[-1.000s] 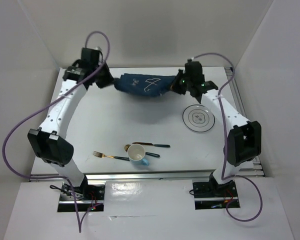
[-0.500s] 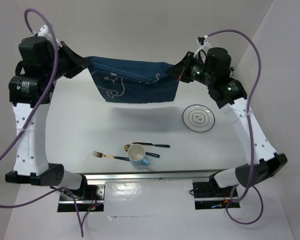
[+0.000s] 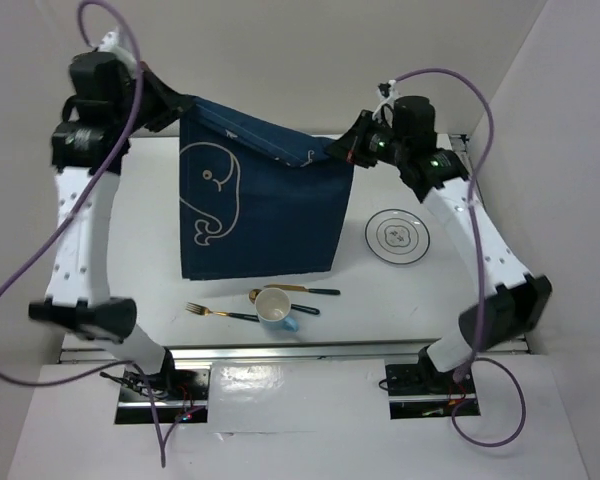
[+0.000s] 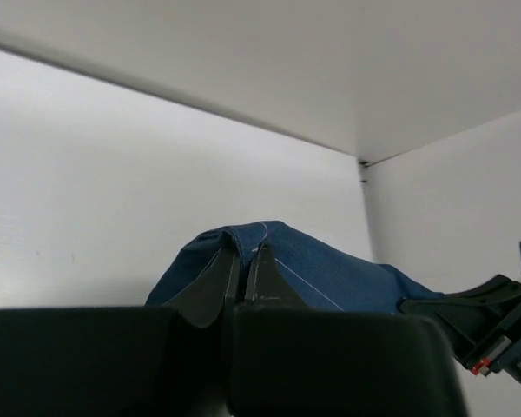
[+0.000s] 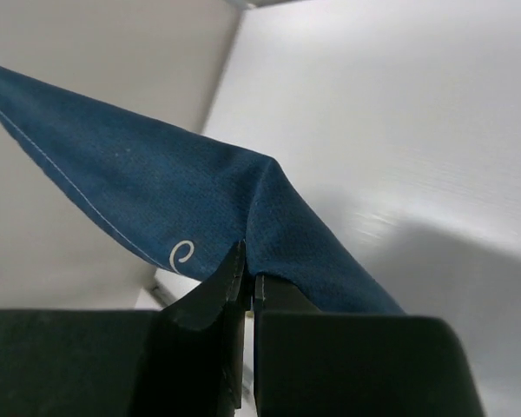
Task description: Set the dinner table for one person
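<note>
A dark blue placemat [image 3: 260,205] with a white whale drawing hangs in the air over the white dinner table [image 3: 150,250], its lower edge near the cutlery. My left gripper [image 3: 183,108] is shut on its upper left corner, with the cloth [image 4: 313,269] pinched in my fingertips [image 4: 241,261]. My right gripper [image 3: 338,150] is shut on the upper right corner, and the cloth [image 5: 156,191] shows pinched in that gripper [image 5: 247,274]. A white plate [image 3: 398,237] lies at the right. A fork [image 3: 220,312], a spoon [image 3: 280,305], a knife [image 3: 305,290] and a cup [image 3: 274,306] lie near the front.
White walls enclose the table on three sides. A metal rail [image 3: 300,350] runs along the near edge, between the table and the arm bases.
Both arms have risen and the placemat, bunched at the back of the table a second ago, has unfolded and now hangs full length, showing the whale.
</note>
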Controlling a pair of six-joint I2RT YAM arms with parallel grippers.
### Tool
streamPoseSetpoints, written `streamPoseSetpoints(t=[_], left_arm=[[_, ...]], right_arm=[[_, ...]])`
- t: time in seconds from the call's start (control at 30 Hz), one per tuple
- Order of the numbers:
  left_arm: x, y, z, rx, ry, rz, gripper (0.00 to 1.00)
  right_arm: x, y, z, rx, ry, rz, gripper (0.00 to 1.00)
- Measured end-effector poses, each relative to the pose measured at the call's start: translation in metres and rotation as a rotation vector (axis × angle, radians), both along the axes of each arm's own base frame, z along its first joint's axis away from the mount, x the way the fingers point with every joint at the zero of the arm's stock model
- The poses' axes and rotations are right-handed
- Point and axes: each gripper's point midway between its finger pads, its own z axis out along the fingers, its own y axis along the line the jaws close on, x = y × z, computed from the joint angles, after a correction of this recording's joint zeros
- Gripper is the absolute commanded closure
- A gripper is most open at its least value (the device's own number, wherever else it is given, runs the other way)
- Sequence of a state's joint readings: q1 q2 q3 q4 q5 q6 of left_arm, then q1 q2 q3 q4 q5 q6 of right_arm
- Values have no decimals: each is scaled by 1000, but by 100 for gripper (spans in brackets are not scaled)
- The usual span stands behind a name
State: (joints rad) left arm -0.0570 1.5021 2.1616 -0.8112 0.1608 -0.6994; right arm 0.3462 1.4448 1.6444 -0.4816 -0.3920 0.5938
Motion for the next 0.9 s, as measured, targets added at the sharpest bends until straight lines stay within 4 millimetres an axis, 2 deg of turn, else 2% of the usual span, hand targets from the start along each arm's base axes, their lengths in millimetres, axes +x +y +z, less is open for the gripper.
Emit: streamPoseSetpoints(t=[0.07,0.1,0.13,0.2,0.23,0.3,0.33,0.43,0.53,0.57,0.67,0.7,0.8,0.83,0.9], left_arm=[[48,0,-39,21,80,5,100],[67,0,-58,27,120,9,99],[88,0,-84,36,175,14,84],[128,3,-134,70,268,26,44],[145,8,-161,89,320,40,14],[170,18,-197,117,383,61,0],[178,23,-213,125,410,71,0],[171,36,-245,153,494,85,0],[145,44,-259,176,552,88,8],[133,44,-261,182,566,82,26],[102,38,-265,183,595,44,53],[89,35,-270,181,611,26,70],[47,21,-302,161,698,-30,72],[32,15,-318,156,736,-50,72],[2,4,-352,148,830,-90,72]], right_arm=[[34,-1,-39,-28,74,-36,99],[51,-3,-58,-38,110,-52,78],[68,-4,-79,-42,155,-66,66],[102,-10,-128,-60,250,-98,45],[117,-16,-152,-73,302,-115,33],[145,-26,-194,-89,383,-147,27],[154,-33,-217,-102,427,-162,21],[150,-46,-243,-129,501,-185,18],[137,-50,-239,-141,497,-187,22],[128,-52,-237,-147,496,-185,28],[106,-54,-228,-167,478,-174,35],[98,-55,-228,-177,477,-171,35],[74,-49,-238,-226,488,-143,35],[68,-45,-244,-244,495,-134,42],[56,-39,-259,-287,516,-111,47]])
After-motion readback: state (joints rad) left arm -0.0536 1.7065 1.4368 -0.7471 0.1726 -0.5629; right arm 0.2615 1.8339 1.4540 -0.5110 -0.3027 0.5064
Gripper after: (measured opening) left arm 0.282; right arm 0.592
